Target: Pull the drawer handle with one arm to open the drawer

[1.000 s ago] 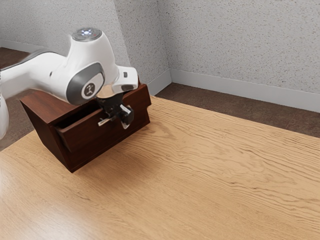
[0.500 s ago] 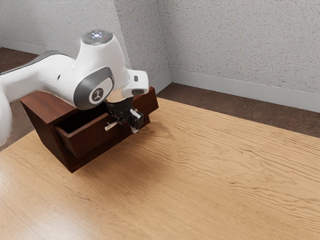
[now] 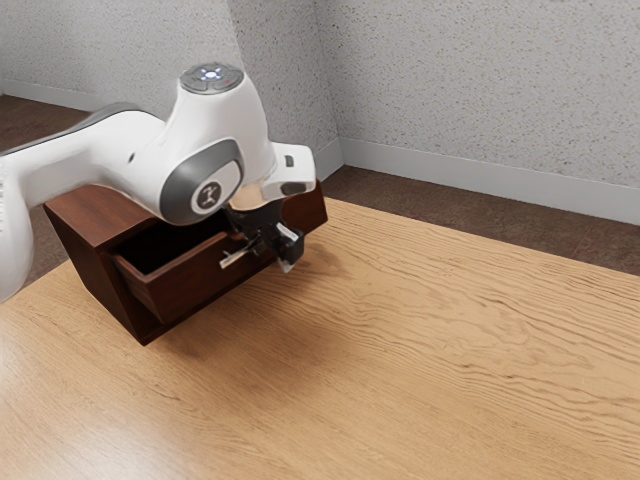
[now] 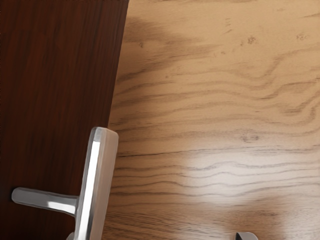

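One dark-brown wooden drawer (image 3: 185, 283), partly drawn out of its dark-brown wooden cabinet (image 3: 85, 215), which is set at the exterior view's left on a light oak-grained table (image 3: 430, 340); a shadowed cavity is exposed behind the drawer front. One brushed-silver bar handle (image 3: 233, 259), mounted on that front. One black two-finger gripper (image 3: 266, 243), placed at the handle with its fingers parted wide; the bar is judged to lie between them, hooked by one rather than clamped from both sides. Step in hand: the pull itself, judged well under way but not complete. Next move: a straight draw along the drawer's slide, away from the cabinet, is called for, with the hand kept level so the bar is not slipped off. Views compared: the drawer's opening and the arm's pose are given by the exterior view; the wrist view supplies the handle's post and bar (image 4: 95, 185) standing off the drawer face, and a fingertip (image 4: 244, 236) well apart from the bar
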You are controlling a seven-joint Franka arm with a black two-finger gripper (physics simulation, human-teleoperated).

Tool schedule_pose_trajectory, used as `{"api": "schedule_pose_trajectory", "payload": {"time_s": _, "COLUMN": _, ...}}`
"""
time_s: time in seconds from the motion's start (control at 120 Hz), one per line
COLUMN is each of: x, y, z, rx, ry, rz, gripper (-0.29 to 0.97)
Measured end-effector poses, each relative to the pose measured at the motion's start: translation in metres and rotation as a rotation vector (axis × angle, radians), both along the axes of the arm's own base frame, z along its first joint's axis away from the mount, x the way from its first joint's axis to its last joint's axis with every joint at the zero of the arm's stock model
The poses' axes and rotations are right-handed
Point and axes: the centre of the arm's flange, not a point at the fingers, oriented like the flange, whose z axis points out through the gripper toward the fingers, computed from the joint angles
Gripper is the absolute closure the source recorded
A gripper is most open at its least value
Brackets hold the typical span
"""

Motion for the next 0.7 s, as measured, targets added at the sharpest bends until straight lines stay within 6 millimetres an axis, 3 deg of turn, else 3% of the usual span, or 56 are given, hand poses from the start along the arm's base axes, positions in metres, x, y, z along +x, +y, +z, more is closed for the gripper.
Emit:
{"api": "schedule_pose_trajectory", "payload": {"time_s": 0.167, "x": 0.000, "y": -0.014, "z": 0.000, "rx": 0.001, "ry": -0.003, "rz": -0.006, "gripper": 0.38}}
{"api": "schedule_pose_trajectory", "payload": {"time_s": 0.7, "x": -0.005, "y": -0.061, "z": -0.005, "rx": -0.004, "ry": -0.005, "rz": -0.027, "gripper": 0.21}}
